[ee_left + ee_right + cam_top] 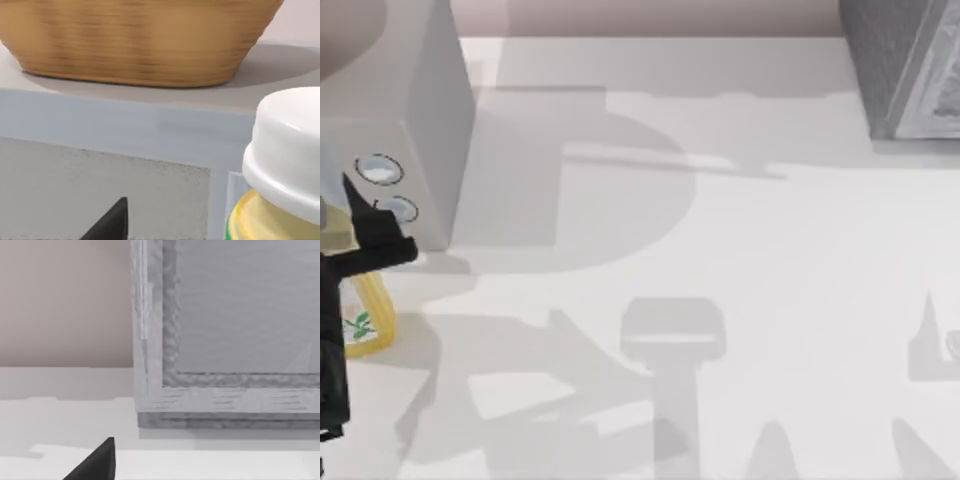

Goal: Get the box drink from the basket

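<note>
White surface [740, 230] is carrying a grey appliance [415, 120] at its far left and another grey unit [910, 70] at its far right. Left end effector [365, 235] is hanging at the left edge; whether it is open I cannot tell. Directly beneath and just beside it, a yellow bottle [368, 320] is standing on the surface. A wicker basket [135, 40] is sitting atop the appliance.

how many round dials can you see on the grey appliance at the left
2. Both sit on the front face of the grey appliance at the top view's left: one dial higher, the other dial just below it. The left arm may hide more.
</note>
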